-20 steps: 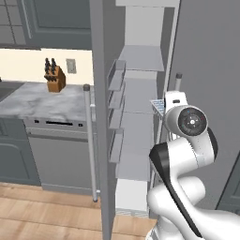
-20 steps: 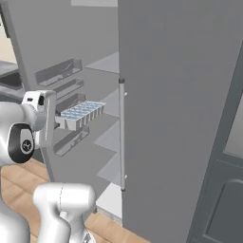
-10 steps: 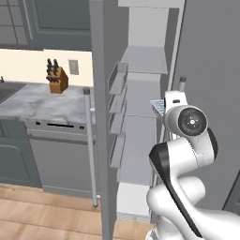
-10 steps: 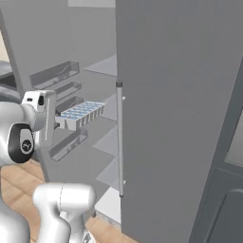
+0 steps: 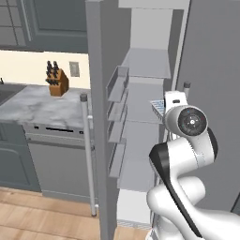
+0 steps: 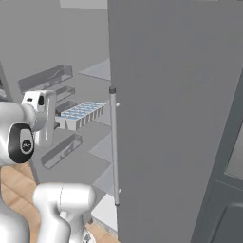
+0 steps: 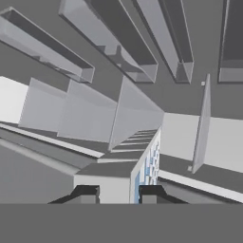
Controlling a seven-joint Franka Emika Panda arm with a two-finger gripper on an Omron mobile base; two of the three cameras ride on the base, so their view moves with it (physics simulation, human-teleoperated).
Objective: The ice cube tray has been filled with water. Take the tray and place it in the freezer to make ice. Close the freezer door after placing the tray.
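My gripper (image 6: 60, 124) is shut on one short end of the ice cube tray (image 6: 84, 114), holding it level in front of the open freezer (image 5: 145, 65). The tray is white, and its pale blue water (image 6: 88, 110) cells face up. In the hand view the fingertips (image 7: 88, 193) clamp the tray (image 7: 123, 166), which runs away toward a pale shelf, and the gripper (image 7: 118, 194) sits at the bottom. From the left, only a corner of the tray (image 5: 157, 107) shows past my arm. The freezer door (image 5: 96, 117) stands wide open on the left, its bar handle (image 5: 86, 154) outward.
Door bins (image 5: 117, 84) line the inside of the open door. The wider grey fridge door (image 6: 175, 118) with its handle (image 6: 114, 147) stands shut just right of the tray. A knife block (image 5: 57, 82) sits on the marble counter (image 5: 33, 105) above a dishwasher (image 5: 56, 159).
The whole picture has shifted as the base rolled closer to the freezer. The tray stays level in the shut gripper and now sits nearer the shelves.
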